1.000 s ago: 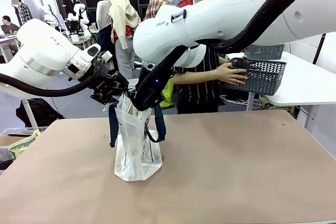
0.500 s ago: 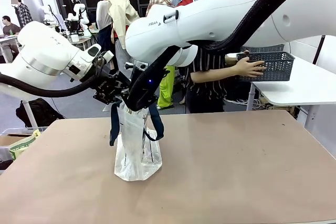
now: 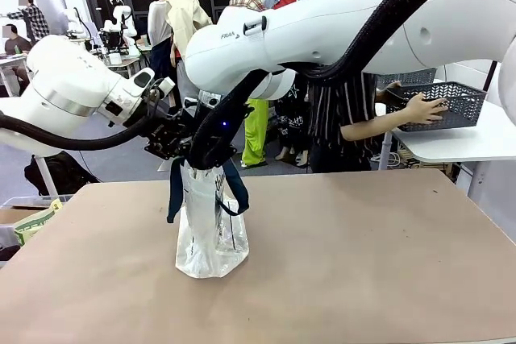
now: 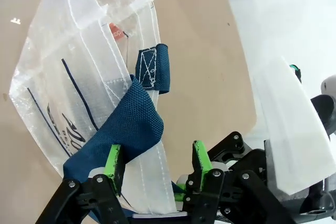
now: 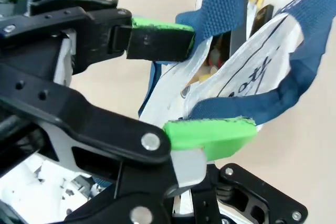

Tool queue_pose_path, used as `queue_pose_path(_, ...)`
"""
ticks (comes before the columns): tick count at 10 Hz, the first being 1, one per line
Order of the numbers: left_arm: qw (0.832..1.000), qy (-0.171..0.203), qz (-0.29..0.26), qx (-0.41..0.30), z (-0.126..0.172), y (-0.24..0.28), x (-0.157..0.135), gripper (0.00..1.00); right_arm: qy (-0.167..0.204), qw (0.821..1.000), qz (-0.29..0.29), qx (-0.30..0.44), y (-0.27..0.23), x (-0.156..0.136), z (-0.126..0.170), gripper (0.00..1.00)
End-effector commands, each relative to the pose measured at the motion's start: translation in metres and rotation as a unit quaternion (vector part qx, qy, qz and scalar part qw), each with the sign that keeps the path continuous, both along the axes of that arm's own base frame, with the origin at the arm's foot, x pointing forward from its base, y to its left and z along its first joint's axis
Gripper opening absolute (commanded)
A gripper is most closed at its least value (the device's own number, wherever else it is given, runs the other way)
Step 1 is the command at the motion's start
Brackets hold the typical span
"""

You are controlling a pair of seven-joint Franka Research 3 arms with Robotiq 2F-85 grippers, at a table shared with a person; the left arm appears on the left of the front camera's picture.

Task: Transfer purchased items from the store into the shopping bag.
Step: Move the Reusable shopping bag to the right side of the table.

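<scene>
Since a second ago: basket [image 3: 439,105] carried right onto side table by person's hand [image 3: 422,108]. Left end effector [image 4: 155,163] spread around shopping bag [image 3: 208,231] rim on desk [image 3: 363,255]; right end effector [image 5: 199,85] closed beside strap [image 5: 262,103]. Risk: snagged strap tips bag.

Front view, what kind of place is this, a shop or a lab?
Probably a robotics lab staged as a shop: other robot arms stand at a far table, a person's hand rests on a slotted basket, and a shopping bag stands on the table.
</scene>
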State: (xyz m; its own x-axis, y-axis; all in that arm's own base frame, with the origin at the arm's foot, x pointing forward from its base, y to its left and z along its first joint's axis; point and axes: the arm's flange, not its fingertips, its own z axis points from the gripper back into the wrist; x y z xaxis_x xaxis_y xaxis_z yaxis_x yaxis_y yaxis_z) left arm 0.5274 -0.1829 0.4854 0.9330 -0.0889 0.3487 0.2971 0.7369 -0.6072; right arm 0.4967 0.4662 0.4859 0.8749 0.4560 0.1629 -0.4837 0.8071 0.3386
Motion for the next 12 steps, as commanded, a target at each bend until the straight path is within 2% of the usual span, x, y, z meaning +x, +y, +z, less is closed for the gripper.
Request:
queue_pose_path(1,1.0,0.001,-0.013,-0.02,-0.002,-0.0046,0.0048,0.68,-0.01,1.0,0.019,-0.005,0.0117,0.0007,-0.0018,0.0)
queue_pose_path(5,1.0,0.006,-0.022,-0.009,-0.0079,-0.01,0.0065,0.68,-0.018,1.0,0.022,0.0,0.0147,-0.0024,0.0013,0.0)
queue_pose_path(8,1.0,0.009,-0.015,0.006,-0.0083,-0.0096,0.0062,0.13,-0.019,1.0,0.015,0.001,0.0128,-0.0034,0.0018,0.0)
queue_pose_path(9,1.0,0.01,-0.014,0.007,-0.008,-0.0091,0.0067,0.0,-0.019,1.0,0.014,0.001,0.0124,-0.0029,0.0016,0.0)
queue_pose_path(12,1.0,0.013,-0.013,0.011,-0.0081,-0.0085,0.0066,0.0,-0.018,1.0,0.009,0.001,0.011,-0.0027,0.0017,0.0)
